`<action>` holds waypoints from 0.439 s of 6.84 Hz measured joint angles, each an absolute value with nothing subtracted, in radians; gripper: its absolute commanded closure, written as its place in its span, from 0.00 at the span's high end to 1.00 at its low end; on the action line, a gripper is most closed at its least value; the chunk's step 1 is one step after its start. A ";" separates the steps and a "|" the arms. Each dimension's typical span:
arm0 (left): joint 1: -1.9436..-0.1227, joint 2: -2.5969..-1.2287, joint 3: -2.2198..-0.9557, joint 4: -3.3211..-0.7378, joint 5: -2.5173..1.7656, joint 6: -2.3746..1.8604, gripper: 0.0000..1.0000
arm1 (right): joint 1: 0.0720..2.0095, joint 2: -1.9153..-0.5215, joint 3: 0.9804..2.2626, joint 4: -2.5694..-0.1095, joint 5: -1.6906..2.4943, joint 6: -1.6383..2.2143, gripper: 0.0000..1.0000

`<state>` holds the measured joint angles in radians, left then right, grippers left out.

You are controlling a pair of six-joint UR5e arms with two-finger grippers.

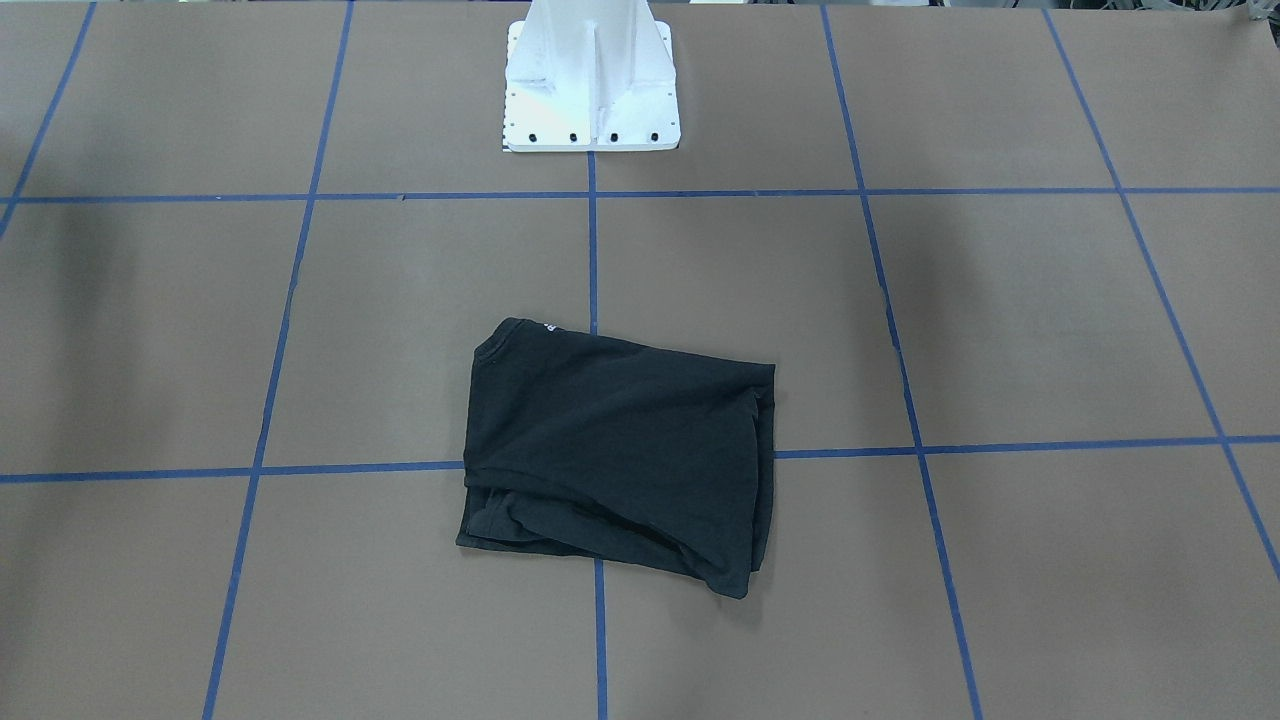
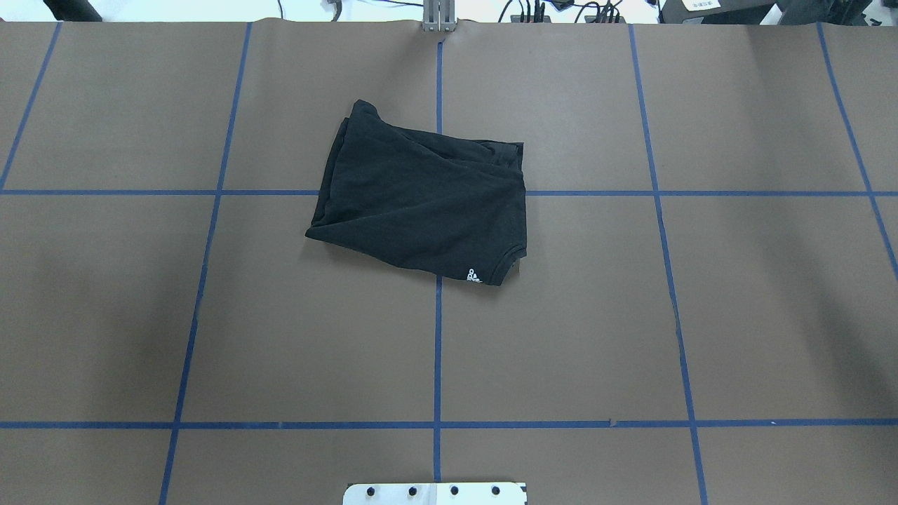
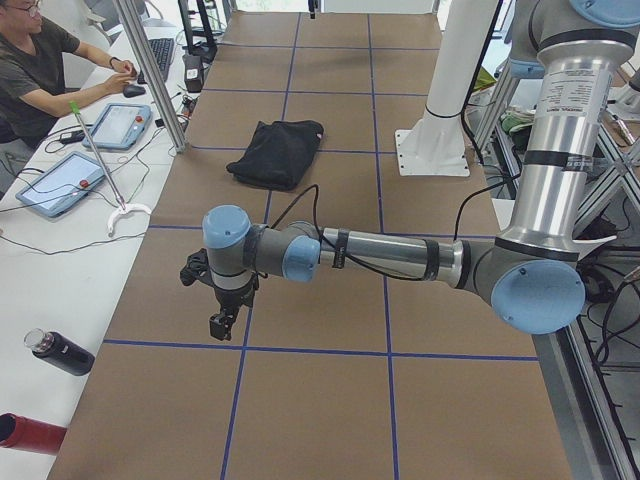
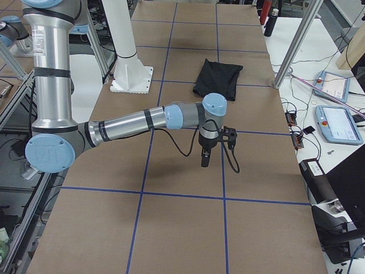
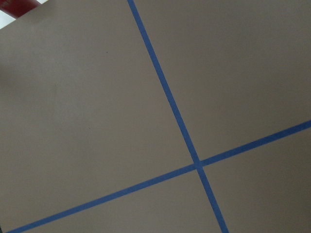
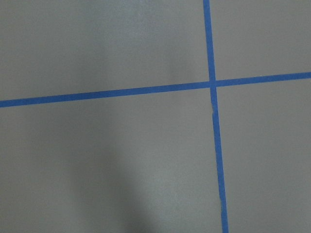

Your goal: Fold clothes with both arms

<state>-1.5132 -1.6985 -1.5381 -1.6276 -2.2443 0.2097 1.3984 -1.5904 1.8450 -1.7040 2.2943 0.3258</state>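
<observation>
Folded black T-shirt [image 2: 421, 200] being left mid-table, both arms being held clear.

The T-shirt is lying as a compact, slightly skewed rectangle at 12 o'clock from the white pedestal [image 1: 590, 90], astride a crossing of blue tape lines [image 2: 438, 351]. In the overhead view a sliver of white logo [image 2: 474, 275] is showing at its 5 o'clock corner, and loose layers are bunching along its 12 o'clock edge. The left gripper [image 3: 215, 328] and right gripper [image 4: 204, 162] are being hung fingers-down over bare table [image 2: 280, 337], well apart from the cloth; whether their jaws are parted or closed cannot be told. The folding is being judged done or nearly so. Any next move would call for both grippers to be brought inward to square that uneven edge.
</observation>
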 measured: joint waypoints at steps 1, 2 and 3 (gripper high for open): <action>-1.518 -1.696 -1.540 -1.582 -2.273 0.215 1.00 | 1.416 -1.605 1.837 -1.704 2.337 0.320 1.00; -1.519 -1.691 -1.541 -1.562 -2.283 0.217 1.00 | 1.431 -1.626 1.833 -1.705 2.364 0.292 1.00; -1.520 -1.683 -1.541 -1.554 -2.287 0.218 1.00 | 1.450 -1.648 1.821 -1.705 2.374 0.228 1.00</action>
